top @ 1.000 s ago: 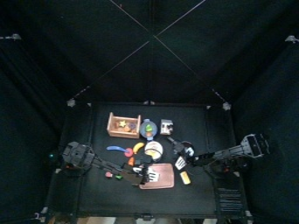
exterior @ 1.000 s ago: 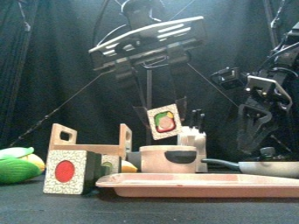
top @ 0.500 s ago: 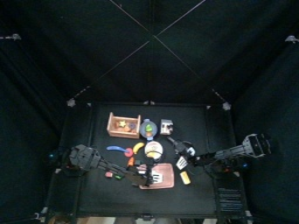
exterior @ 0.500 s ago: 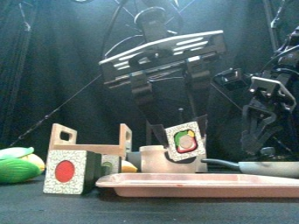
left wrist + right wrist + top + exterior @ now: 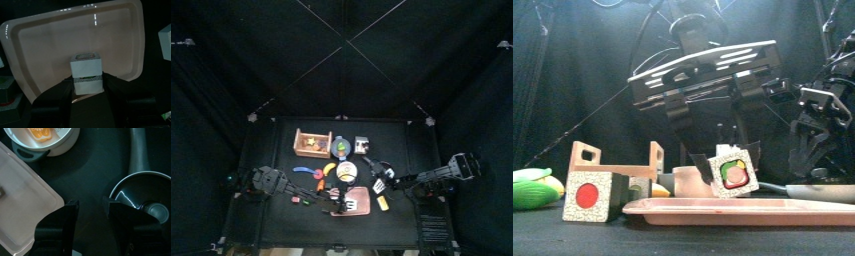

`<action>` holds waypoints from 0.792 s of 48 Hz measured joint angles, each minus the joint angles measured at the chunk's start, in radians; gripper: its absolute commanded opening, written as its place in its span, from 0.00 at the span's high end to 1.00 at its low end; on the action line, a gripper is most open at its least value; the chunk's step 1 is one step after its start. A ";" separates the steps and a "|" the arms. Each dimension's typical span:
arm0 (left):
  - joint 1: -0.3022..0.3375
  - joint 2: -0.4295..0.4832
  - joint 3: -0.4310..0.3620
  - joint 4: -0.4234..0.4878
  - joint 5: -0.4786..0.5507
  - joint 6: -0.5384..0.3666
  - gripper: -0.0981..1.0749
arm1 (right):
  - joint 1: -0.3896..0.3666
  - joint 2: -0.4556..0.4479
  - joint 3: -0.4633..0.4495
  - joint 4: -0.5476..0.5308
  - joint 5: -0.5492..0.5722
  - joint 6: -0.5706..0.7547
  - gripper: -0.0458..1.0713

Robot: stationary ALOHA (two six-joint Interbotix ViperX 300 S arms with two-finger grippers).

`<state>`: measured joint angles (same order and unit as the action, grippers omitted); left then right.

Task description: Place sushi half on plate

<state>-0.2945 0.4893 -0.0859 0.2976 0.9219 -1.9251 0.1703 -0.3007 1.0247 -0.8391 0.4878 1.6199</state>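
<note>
Above the flat salmon-pink square plate (image 5: 740, 208), the left gripper (image 5: 727, 160) grasps the white-sided sushi half (image 5: 732, 171), so lowering and release seem next, while the right gripper (image 5: 89, 208) rests open to the right.

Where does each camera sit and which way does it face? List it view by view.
Top: high overhead, looking down on the table at a slant; both arms show.
Front: table height, looking level; the left gripper holds the sushi half just above the plate.
Left wrist: on the left arm, looking down past its jaws at sushi and plate.
Right wrist: on the right arm, the right gripper open over the table.
All four views show the plate.
</note>
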 measured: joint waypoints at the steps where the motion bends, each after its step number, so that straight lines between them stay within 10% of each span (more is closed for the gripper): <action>1: 0.002 0.000 0.000 -0.002 0.000 0.000 0.20 | 0.002 0.000 -0.002 0.000 0.000 0.002 0.24; 38: 0.002 -0.006 0.000 0.014 0.018 0.000 0.18 | 0.002 0.000 -0.002 0.000 0.000 0.002 0.24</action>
<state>-0.2930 0.4832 -0.0859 0.3114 0.9403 -1.9251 0.1718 -0.3007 1.0232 -0.8391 0.4878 1.6214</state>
